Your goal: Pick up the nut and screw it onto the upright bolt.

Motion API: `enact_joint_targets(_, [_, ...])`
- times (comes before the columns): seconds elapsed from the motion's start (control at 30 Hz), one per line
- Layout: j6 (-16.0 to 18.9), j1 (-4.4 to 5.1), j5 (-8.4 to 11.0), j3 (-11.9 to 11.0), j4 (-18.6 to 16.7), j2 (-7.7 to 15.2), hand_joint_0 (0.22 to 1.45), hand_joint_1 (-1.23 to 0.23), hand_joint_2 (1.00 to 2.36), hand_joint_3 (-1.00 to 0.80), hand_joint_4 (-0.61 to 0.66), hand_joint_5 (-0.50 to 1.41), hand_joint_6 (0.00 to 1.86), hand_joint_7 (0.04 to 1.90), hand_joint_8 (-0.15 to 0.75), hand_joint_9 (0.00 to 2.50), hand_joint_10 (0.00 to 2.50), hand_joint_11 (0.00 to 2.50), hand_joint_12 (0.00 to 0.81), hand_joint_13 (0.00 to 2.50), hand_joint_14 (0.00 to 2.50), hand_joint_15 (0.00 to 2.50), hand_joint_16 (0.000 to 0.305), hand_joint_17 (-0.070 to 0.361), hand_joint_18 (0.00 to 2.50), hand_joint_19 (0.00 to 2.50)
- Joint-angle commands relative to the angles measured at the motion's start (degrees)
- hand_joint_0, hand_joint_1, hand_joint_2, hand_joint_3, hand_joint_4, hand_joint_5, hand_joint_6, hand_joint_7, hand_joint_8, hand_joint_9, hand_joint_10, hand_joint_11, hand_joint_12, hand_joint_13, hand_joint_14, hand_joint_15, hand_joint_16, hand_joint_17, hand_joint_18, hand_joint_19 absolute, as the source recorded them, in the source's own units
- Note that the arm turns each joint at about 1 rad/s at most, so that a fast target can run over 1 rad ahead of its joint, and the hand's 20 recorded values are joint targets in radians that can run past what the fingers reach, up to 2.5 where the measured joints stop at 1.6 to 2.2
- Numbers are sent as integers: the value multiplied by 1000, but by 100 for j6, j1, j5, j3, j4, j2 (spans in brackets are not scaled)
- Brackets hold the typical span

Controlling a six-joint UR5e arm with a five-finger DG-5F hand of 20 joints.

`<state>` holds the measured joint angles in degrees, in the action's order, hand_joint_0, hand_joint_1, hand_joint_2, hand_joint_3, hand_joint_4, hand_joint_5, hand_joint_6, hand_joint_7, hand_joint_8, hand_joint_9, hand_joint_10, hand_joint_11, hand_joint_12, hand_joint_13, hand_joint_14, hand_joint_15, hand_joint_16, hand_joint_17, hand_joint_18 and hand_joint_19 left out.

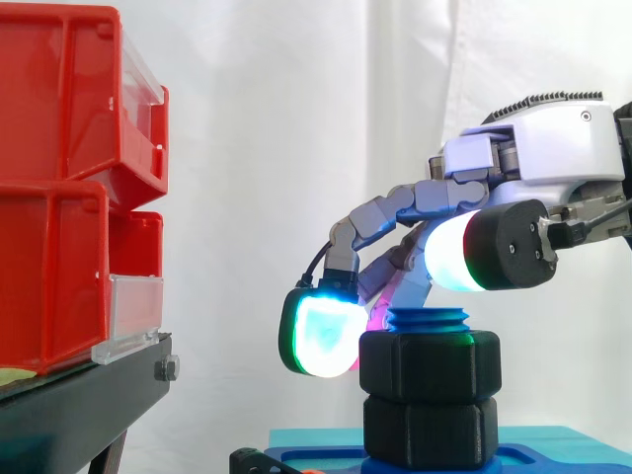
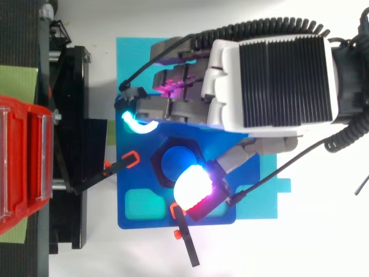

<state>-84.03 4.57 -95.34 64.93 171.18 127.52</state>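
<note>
A black hex nut (image 1: 430,367) sits on the upright blue bolt (image 1: 428,319), whose threaded top pokes out above it. Under the nut is a second black hex piece (image 1: 430,432). From above, the nut (image 2: 158,164) rings the bolt's blue end (image 2: 173,161). My hand (image 1: 553,158) hovers over and to the right of the bolt. One bent finger's green-cyan pad (image 1: 318,336) hangs close beside the nut's left face. The thumb's white pad (image 1: 456,252) is raised above the nut, clear of it. The hand is open and grips nothing.
The bolt stands in a dark blue fixture plate (image 2: 138,179) on a cyan mat (image 2: 132,57), with orange-tipped clamps (image 2: 130,158) at its edges. Red bins (image 1: 59,197) are stacked on a black stand (image 1: 79,405) to the left.
</note>
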Motion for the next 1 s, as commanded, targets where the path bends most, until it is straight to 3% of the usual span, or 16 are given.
enact_joint_targets(0.0, [-43, -71, -46, -33, 170, -87, 514, -221, 1000, -500, 152, -159, 502, 797, 233, 860, 0, 0, 230, 759, 0, 0, 29, 66, 484, 22])
enact_joint_targets(0.03, [-131, -106, -90, -42, 284, -210, 513, -221, 1000, -500, 152, -158, 502, 796, 231, 853, 0, 0, 233, 748, 0, 0, 29, 66, 476, 20])
enact_joint_targets(0.23, [-509, -176, -142, -42, 486, -377, 507, -221, 1000, -500, 151, -164, 502, 766, 229, 703, 0, 0, 262, 635, 0, 0, 30, 66, 329, 0])
enact_joint_targets(0.43, [-922, -194, -116, -42, 1119, -571, 507, -218, 1000, -500, 136, -177, 502, 739, 216, 589, 0, 0, 285, 506, 0, 0, 31, 71, 180, 0])
enact_joint_targets(0.63, [-940, -238, -37, -7, 1339, -703, 513, -219, 1000, -500, 127, -184, 502, 725, 212, 540, 0, 0, 288, 468, 0, 0, 31, 71, 158, 0])
enact_joint_targets(0.73, [-931, -264, -54, 283, 1348, -852, 515, -221, 1000, -500, 123, -187, 502, 719, 210, 530, 0, 0, 287, 456, 0, 0, 31, 71, 150, 0])
enact_joint_targets(0.77, [-922, -264, -46, 521, 1207, -1010, 515, -221, 1000, -500, 121, -187, 502, 718, 211, 524, 0, 0, 288, 455, 0, 0, 31, 71, 143, 0])
enact_joint_targets(0.83, [-922, -246, 7, 758, 882, -1151, 516, -223, 1000, -500, 123, -188, 502, 716, 211, 518, 0, 0, 290, 452, 0, 0, 32, 71, 139, 0])
enact_joint_targets(0.87, [-922, -246, 7, 758, 882, -1151, 516, -223, 1000, -500, 123, -188, 502, 716, 211, 516, 0, 0, 291, 449, 0, 0, 32, 71, 136, 0])
enact_joint_targets(0.93, [-913, -220, 60, 1092, 530, -1371, 516, -223, 1000, -500, 120, -189, 502, 714, 212, 510, 0, 0, 290, 444, 0, 0, 32, 71, 134, 0])
enact_joint_targets(0.97, [-913, -211, 60, 1145, 486, -1432, 517, -223, 1000, -500, 120, -189, 502, 715, 210, 506, 0, 0, 292, 441, 0, 0, 32, 72, 131, 0])
